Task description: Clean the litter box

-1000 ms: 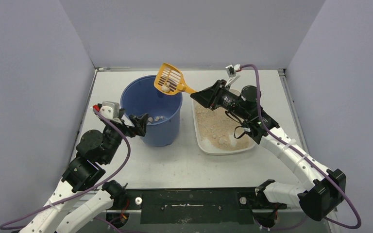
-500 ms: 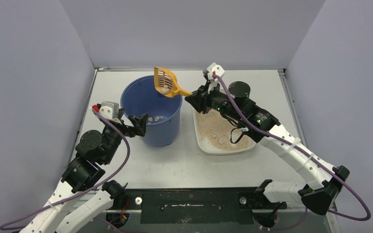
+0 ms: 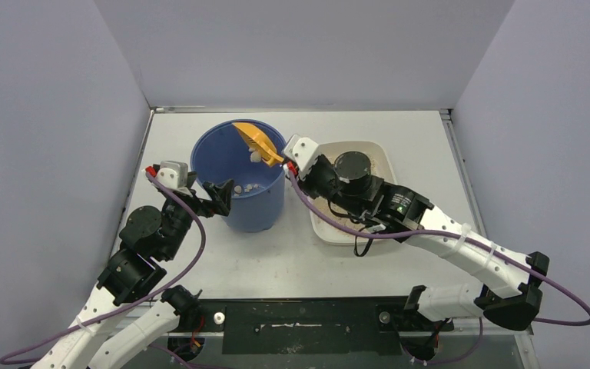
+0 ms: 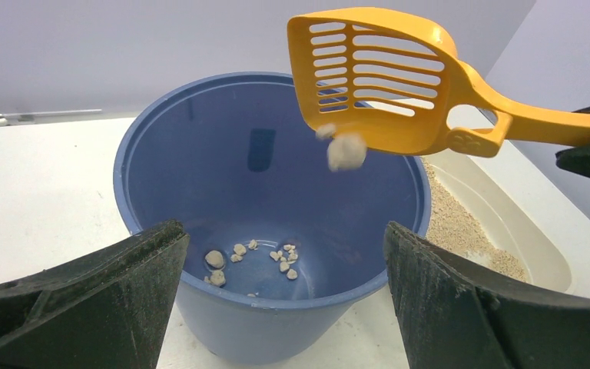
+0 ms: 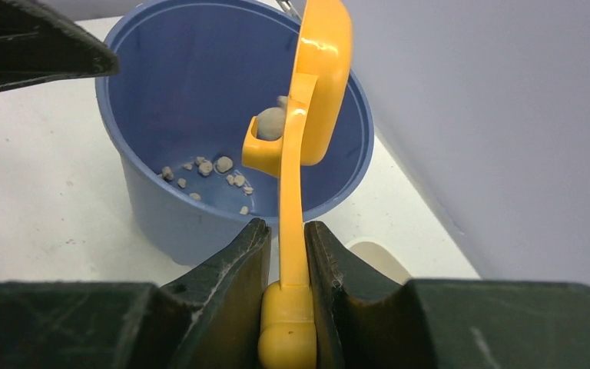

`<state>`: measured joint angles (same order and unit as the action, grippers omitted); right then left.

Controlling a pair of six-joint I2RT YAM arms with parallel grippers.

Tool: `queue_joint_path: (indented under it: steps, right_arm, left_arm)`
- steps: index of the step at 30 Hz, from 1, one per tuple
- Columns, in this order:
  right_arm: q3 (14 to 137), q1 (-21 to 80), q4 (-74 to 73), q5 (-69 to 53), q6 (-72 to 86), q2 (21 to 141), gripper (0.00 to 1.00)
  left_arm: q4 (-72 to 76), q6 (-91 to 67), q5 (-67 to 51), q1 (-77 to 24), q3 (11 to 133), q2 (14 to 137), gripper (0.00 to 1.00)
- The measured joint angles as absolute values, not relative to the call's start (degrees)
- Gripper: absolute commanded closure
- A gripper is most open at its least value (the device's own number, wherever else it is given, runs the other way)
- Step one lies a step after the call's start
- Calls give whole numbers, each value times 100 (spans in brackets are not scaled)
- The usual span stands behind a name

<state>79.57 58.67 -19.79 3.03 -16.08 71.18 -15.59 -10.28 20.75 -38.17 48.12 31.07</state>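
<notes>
Right gripper point(image 5: 286, 231) was clamped on the slotted orange plastic scoop point(image 4: 407, 131) over the round blue bucket point(image 4: 200, 169). Left gripper point(image 4: 284, 231) just sat spread wide.

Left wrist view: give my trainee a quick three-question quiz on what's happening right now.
1. True or false: the scoop is held above the open bucket.
2. Which grip the scoop's handle: A) left fingers, B) right fingers?
3. Fill in: loose clumps lie on the bottom of the ____.
Key: 1 true; 2 B; 3 bucket.
</notes>
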Motion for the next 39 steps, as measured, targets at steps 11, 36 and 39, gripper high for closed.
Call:
queue_joint_path:
  steps: [11,36,39]
  right_arm:
    - [8040,6591,-1944,1347,-2906,7087,100]
    - [7542,6344,-3249,3719,545,5902,100]
    - [7264,5907,-3675,3568,1223,5725,100]
  left_arm:
    - [-1559,-1028,2075,-3817,4812,3107,3]
    - [-1562,-1031,2071,-3817,4812,3332,3]
    - [-1562,-1028,2069,-3817,4812,3345,3]
